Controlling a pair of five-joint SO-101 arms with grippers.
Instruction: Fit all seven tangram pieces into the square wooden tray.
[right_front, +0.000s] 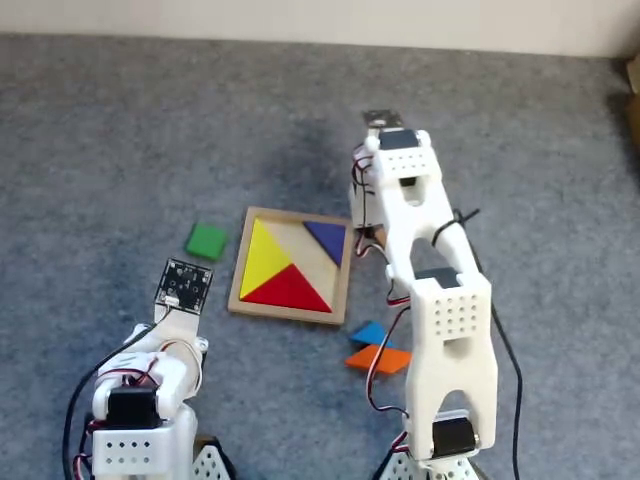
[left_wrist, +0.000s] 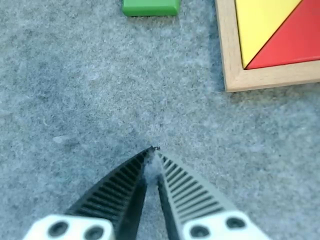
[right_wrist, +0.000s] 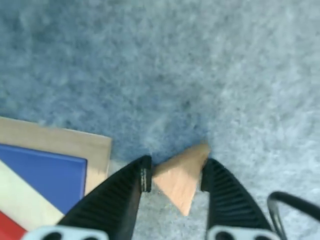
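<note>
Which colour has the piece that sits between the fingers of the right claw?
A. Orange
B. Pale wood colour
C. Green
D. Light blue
B: the right wrist view shows a pale wood-coloured triangle between the two fingers of the right claw, just beside a corner of the tray.

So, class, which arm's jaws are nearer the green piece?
Left. The left arm has its jaws shut just short of the green piece, beside the tray. The right arm has its jaws beyond the tray's opposite side, closed on a tan triangle.
</note>
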